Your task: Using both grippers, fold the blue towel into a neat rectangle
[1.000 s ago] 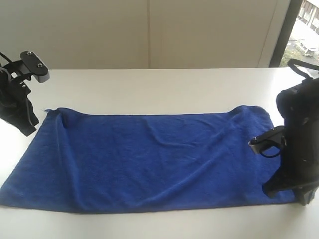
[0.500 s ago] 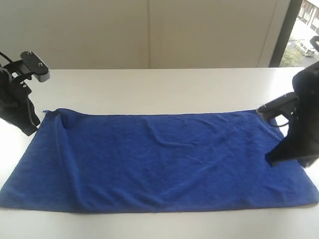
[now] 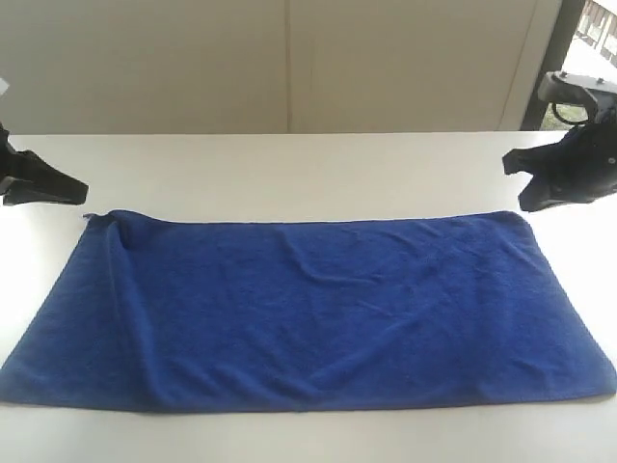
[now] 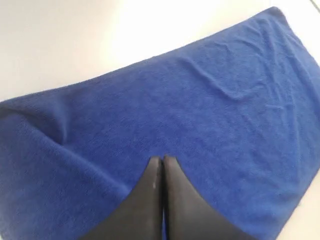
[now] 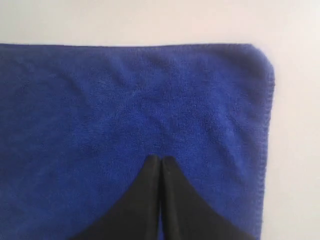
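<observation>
Over on the left, the left hand (image 3: 66, 186) hangs above the white surface (image 3: 289, 169), just off the far left corner of the towel (image 3: 308, 309). Its jaws are pressed together and grip nothing, and in the wrist view its black fingertips (image 4: 152, 176) meet in a point with only blue beneath. Across the middle, the towel lies spread in one wide layer, with soft wrinkles near its far edge and a small ridge at its left end. On the right, the right hand (image 3: 521, 181) hovers clear of the far right corner, likewise closed tight and empty, with the stitched, rounded corner plain in its wrist view.
</observation>
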### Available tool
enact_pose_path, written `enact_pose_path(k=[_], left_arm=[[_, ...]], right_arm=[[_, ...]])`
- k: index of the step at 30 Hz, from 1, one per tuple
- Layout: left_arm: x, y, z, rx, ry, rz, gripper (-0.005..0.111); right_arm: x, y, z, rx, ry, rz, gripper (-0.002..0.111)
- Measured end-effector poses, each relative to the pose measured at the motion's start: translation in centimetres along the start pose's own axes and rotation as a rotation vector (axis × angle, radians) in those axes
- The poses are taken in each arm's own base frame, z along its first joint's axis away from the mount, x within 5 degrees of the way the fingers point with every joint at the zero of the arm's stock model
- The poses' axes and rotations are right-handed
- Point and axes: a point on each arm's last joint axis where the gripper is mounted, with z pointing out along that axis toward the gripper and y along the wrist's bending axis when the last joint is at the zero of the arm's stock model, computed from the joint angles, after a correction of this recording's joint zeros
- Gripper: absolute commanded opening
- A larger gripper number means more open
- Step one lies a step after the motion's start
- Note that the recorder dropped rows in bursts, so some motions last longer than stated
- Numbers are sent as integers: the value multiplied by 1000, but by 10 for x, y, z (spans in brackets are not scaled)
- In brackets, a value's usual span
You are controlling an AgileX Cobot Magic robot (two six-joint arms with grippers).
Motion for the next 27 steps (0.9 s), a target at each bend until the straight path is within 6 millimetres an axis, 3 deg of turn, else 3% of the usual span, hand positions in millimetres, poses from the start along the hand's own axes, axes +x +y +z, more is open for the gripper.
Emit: enact_pose_path(k=[5,8,12,20,27], left_arm=[[7,4,0,-27,75,7,0],[11,5,0,-41,120,31,0],[15,9,-1,-81,155,23,0],[17,12,-2,-112,177,13,0],[19,14,1,-106,188,-5,0]], right_arm=[[19,-18,59,-23,145,43,0],[26,-23,75,-21,184,50,0],[30,-29,82,13,211,32,0],[31,-43,77,188,233,19,0],[29,-46,77,223,220,23,0]])
